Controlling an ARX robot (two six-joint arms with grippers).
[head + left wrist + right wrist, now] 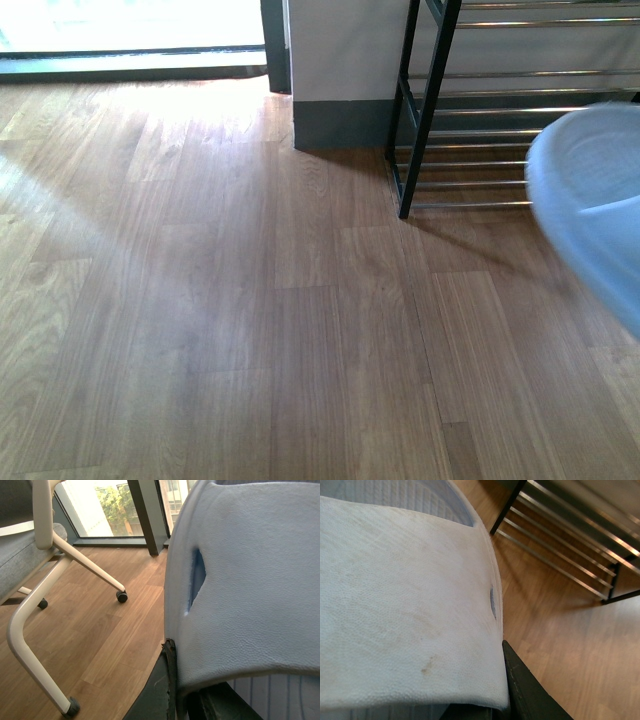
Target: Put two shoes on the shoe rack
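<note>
- Wood-plank laminate floor (250,330) fills the front view; bright glare from a window at far left, white wall with a dark grey skirting band (340,122) at far centre.
- Low black metal shoe rack with thin silver horizontal rods (470,165) stands at far right against the wall; no shoe shows on the rods in view.
- Pale blue one-piece rubber slide (590,200), blurred, sits in the air at the right edge of the front view, just near-side of the rack. Which arm carries this one cannot be told from that view.
- Left wrist view: a pale blue slide strap (250,580) covers most of the picture, with a slit vent in its side. Left gripper's dark finger (167,680) presses against the strap edge, clamped on the slide.
- Same view: white-framed office chair on castors (45,605) stands on the floor beyond.
- Right wrist view: a second, whitish-blue slide (405,605), lightly soiled; right gripper's dark finger (525,690) lies against its edge, gripping it. Rack rods lie close beyond.
</note>
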